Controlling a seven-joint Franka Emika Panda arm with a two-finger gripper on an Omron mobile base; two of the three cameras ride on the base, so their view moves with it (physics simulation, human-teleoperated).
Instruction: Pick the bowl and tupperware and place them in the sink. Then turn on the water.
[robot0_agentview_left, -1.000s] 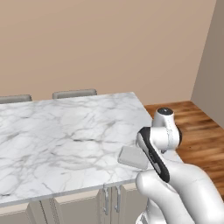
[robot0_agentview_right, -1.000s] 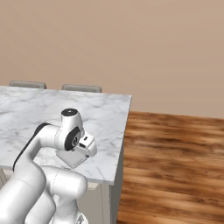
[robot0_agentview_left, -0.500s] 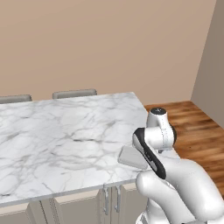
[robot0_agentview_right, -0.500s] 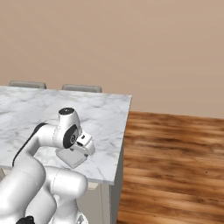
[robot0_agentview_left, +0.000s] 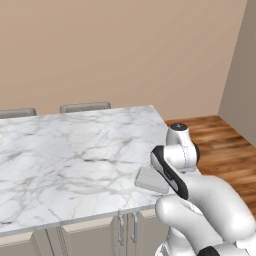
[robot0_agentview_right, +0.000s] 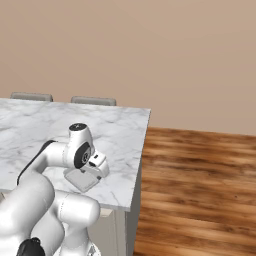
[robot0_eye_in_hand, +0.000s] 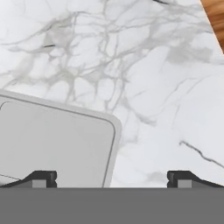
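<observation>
The white marble counter (robot0_agentview_left: 75, 150) spans both base views, wood floor (robot0_agentview_right: 195, 185) beyond its end. The tupperware (robot0_agentview_right: 81, 179) lies flat near the counter's front edge, beneath the arm. From the hand view, the gripper (robot0_eye_in_hand: 111, 178) hovers above with jaws wide apart, one fingertip (robot0_eye_in_hand: 41, 178) over the lid.

A kitchen: marble island counter (robot0_agentview_left: 75, 150), cabinet doors (robot0_agentview_left: 90, 235) beneath, wood floor (robot0_agentview_right: 200, 175).
</observation>
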